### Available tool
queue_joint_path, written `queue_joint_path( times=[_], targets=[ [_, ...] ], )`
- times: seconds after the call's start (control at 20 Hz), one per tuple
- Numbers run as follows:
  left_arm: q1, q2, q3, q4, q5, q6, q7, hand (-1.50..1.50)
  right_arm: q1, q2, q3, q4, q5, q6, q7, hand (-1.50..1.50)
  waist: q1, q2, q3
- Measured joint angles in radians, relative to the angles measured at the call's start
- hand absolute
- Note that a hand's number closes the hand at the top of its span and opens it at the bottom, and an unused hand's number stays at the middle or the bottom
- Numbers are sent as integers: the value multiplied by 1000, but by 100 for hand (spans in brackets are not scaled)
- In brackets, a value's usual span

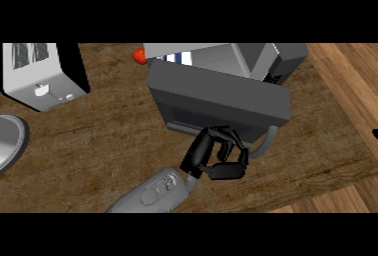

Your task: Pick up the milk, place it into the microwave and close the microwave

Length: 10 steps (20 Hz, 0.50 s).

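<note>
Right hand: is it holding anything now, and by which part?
Nothing visibly held. The right hand is out of view; the left hand is curled against the lower edge of the microwave door, beside its handle.

A robot hand (214, 155), fingers curled, touches the microwave (221, 95) door beside its handle (264, 142); milk (176, 58) sits inside.

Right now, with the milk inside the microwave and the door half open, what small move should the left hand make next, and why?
Probably push the door a little way toward the microwave. The milk already stands inside, the door is not yet shut, and the left hand has its curled fingers against the door's outer face.
</note>
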Motion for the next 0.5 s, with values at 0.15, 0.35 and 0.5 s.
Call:
queue_joint_path(
  times=[0.15, 0.35, 0.5],
  targets=[
    [-44, -1, 24, 22, 54, 6, -12, 150, -13, -18, 1, -15, -20, 13, 22, -150, -18, 6, 1],
    [-97, -3, 53, 67, 116, 18, -26, 150, -27, -44, -3, -31, -44, 29, 48, -150, -38, 13, 2],
    [-136, -4, 73, 105, 156, 24, -34, 150, -37, -64, -13, -39, -62, 40, 63, -150, -53, 18, 2]
  ],
)
